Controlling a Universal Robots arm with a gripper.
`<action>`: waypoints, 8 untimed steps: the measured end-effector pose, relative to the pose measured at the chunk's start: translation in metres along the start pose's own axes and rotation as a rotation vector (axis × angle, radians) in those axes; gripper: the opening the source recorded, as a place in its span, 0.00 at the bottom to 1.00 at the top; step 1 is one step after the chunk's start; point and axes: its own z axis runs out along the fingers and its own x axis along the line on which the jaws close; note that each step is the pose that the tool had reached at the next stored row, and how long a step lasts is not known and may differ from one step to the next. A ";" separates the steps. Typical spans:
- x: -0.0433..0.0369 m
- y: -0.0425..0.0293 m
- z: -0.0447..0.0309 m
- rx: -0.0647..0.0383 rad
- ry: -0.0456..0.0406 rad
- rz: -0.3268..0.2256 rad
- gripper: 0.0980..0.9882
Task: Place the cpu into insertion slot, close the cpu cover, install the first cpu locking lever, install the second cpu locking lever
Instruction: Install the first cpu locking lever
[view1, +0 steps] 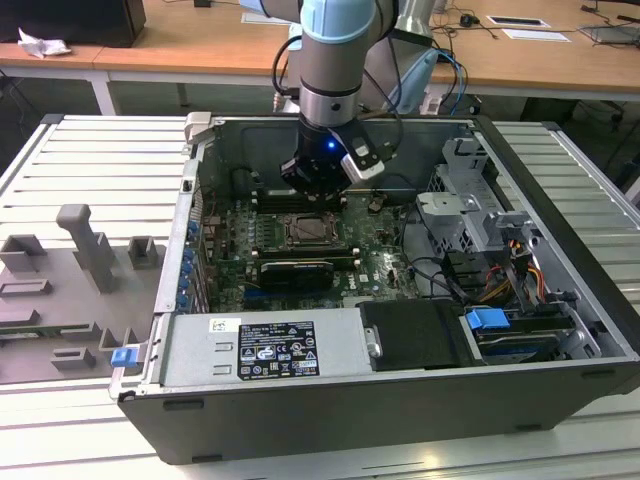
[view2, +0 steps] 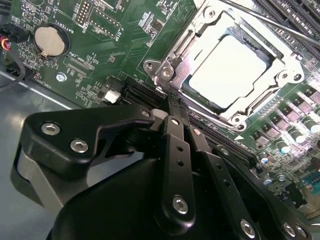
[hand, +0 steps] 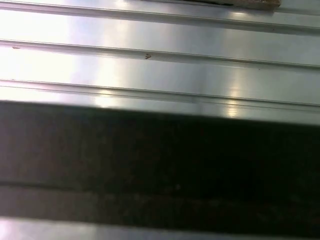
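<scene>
In the second wrist view the gripper (view2: 176, 107) hides part of the near memory slots, and the picture's edge cuts off the far ones (view2: 295, 12).

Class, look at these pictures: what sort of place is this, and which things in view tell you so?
Probably a robotics lab or workshop. An open computer case lies on a ribbed metal workbench, a robot arm reaches down over its circuit board, and wooden desks with office clutter stand behind.

light: bright overhead, even | glare: cpu (view2: 227, 70) top washed white | blur: gripper (view2: 172, 107) close, soft
</scene>
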 end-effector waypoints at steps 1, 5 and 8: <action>-0.0001 0.0000 0.0001 0.000 0.0000 0.000 0.01; -0.0004 -0.0001 0.0008 0.001 -0.0002 0.000 0.01; -0.0008 0.0000 0.0015 0.001 -0.0004 0.000 0.01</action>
